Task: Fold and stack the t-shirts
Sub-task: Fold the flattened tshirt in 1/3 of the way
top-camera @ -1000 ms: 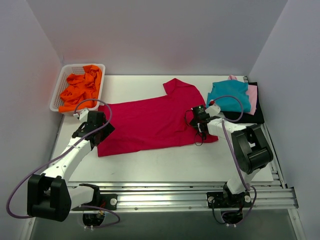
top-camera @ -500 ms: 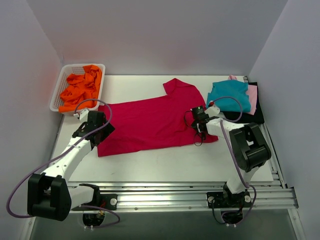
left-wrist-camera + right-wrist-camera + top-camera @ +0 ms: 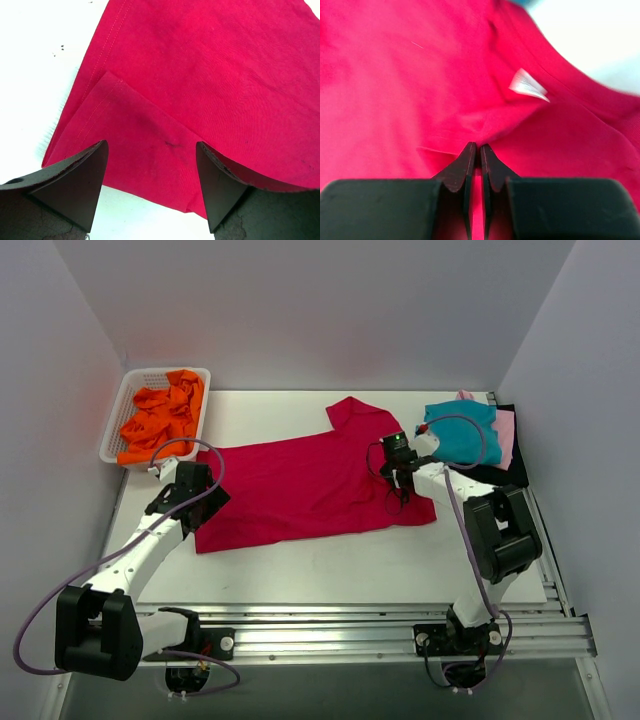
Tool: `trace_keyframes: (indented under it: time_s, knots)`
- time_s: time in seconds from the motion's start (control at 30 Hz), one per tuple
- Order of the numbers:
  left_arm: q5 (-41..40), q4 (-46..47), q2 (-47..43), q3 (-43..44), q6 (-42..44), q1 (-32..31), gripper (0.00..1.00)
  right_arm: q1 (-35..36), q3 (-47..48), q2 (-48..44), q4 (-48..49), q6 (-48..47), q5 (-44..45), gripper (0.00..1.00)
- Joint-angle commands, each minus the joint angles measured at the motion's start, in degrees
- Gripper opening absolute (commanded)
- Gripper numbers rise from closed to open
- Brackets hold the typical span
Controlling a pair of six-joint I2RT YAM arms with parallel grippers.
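My right gripper (image 3: 475,147) is closed, pinching the crimson t-shirt (image 3: 300,485) beside its collar label (image 3: 527,85). The shirt lies at the tabletop (image 3: 330,570) centre, long axis left to right. My left gripper (image 3: 150,150), open, hovers over the hem corner (image 3: 75,135), nearest that end.
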Motion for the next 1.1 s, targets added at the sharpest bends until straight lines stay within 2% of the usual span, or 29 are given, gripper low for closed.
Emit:
trace_keyframes:
  time_s: [0.0,0.07,0.1,0.13,0.2,0.27,0.47,0.73,1.07]
  knots:
    - [0.51,2.22,-0.19,-0.35,0.03,-0.20,0.80,-0.93,6.73,1.87,-3.78,1.02,2.43,0.00]
    - [0.60,2.22,-0.28,-0.43,0.03,-0.29,0.80,-1.28,9.29,3.54,-5.36,1.55,2.96,0.01]
    - [0.60,2.22,-0.28,-0.35,0.12,-0.20,0.80,-1.63,10.44,5.37,-5.71,1.64,3.14,0.08]
    - [0.51,2.14,-0.37,-0.35,0.12,-0.20,0.80,-1.64,12.97,6.26,-7.02,2.25,3.40,0.35]
    - [0.42,2.05,-0.54,-0.26,0.12,-0.20,0.80,-1.81,14.92,7.93,-7.73,2.60,4.45,0.69]
    - [0.25,1.96,-0.63,-0.35,0.12,-0.20,0.80,-2.07,17.46,9.87,-8.87,3.30,5.51,0.95]
    - [-0.28,1.17,-1.34,-0.17,0.21,-0.20,0.80,-2.52,22.22,11.37,-11.16,2.61,8.41,0.96]
    - [-0.63,1.17,-1.95,-0.35,0.29,-0.20,0.80,2.31,14.06,0.56,-8.80,2.60,10.08,0.93]
    - [-0.37,1.17,-2.57,-0.52,0.29,-0.20,0.80,8.12,7.81,1.26,-6.24,4.80,8.41,0.82]
